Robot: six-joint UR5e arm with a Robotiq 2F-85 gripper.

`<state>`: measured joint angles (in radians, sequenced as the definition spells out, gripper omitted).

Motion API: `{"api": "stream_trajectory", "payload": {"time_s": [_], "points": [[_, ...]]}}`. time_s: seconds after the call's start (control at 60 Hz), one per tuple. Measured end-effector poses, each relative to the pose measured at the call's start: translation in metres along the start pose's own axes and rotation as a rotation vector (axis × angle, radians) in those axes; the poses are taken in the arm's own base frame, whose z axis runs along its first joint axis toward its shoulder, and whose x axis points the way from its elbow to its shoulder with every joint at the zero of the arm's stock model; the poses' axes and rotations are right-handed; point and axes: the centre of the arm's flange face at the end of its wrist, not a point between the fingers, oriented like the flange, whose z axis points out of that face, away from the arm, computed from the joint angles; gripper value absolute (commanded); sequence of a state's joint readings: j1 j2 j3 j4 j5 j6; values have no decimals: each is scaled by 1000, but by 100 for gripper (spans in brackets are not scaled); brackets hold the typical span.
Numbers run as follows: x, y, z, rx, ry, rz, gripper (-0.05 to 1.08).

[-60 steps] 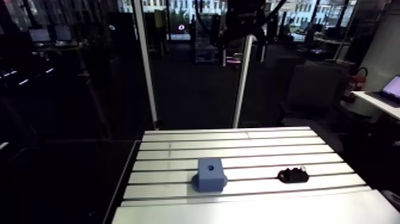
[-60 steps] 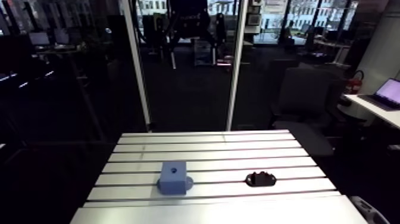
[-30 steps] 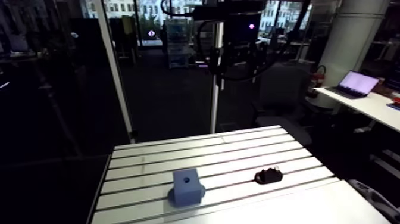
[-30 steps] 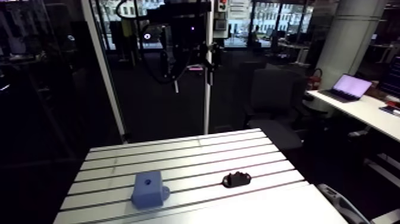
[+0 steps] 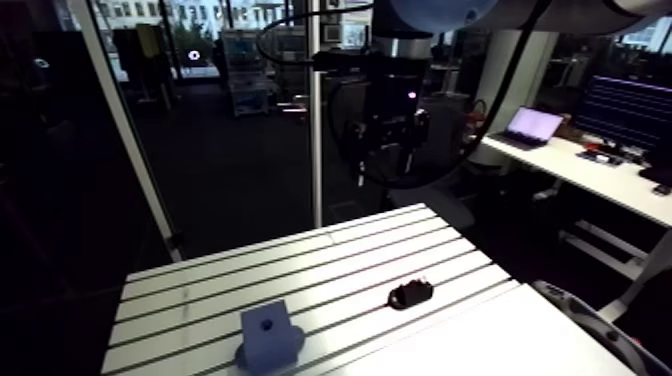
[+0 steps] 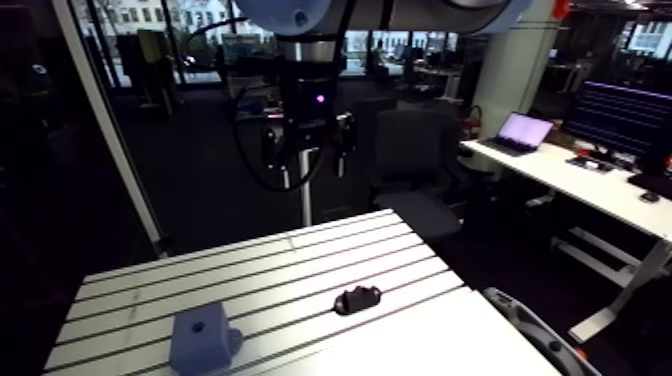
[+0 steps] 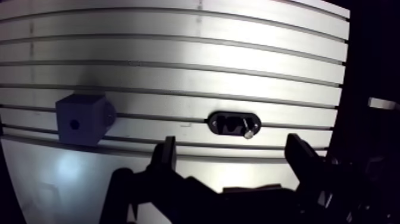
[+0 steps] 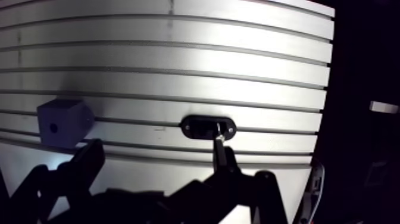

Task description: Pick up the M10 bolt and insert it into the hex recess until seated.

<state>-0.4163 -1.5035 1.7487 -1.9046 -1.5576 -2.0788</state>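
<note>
The arm's joint housing [image 6: 300,14] is a broad, rounded barrel in pale bluish-grey. Under it sits a narrower, dark cylindrical wrist column [image 5: 392,72] with a lighter band around its top and a small magenta light [image 6: 319,98] glowing on its face. The pincer [image 7: 231,141] is black except for pale faces on its fingertips. In the wrist view its two fingers [image 7: 302,159] are flat, angular bars with squared tips, each borne on a jointed linkage of short, slanted members that widens into a bulky dark base.
</note>
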Motion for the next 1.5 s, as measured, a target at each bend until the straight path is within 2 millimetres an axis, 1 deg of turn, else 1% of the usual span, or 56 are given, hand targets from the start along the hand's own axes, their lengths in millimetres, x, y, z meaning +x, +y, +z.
{"api": "stream_trajectory", "payload": {"time_s": [0.1,0.183,0.45,0.6,0.75,1.033,1.267,1.283,1.4,1.417,1.433,1.483,1.5], "points": [[-2,14,12,7,-1,3,1],[-2,21,24,10,-9,2,1],[-6,35,55,-11,-39,23,1],[-10,39,70,-17,-50,41,1],[-13,46,81,-12,-58,60,1],[-22,69,101,11,-84,106,1],[-29,74,116,26,-111,120,2],[-29,74,117,27,-113,121,4],[-32,74,124,32,-126,122,10],[-32,74,125,33,-127,122,14],[-32,74,126,33,-129,121,14],[-33,74,129,35,-133,121,22],[-33,74,130,35,-134,120,22]]}}
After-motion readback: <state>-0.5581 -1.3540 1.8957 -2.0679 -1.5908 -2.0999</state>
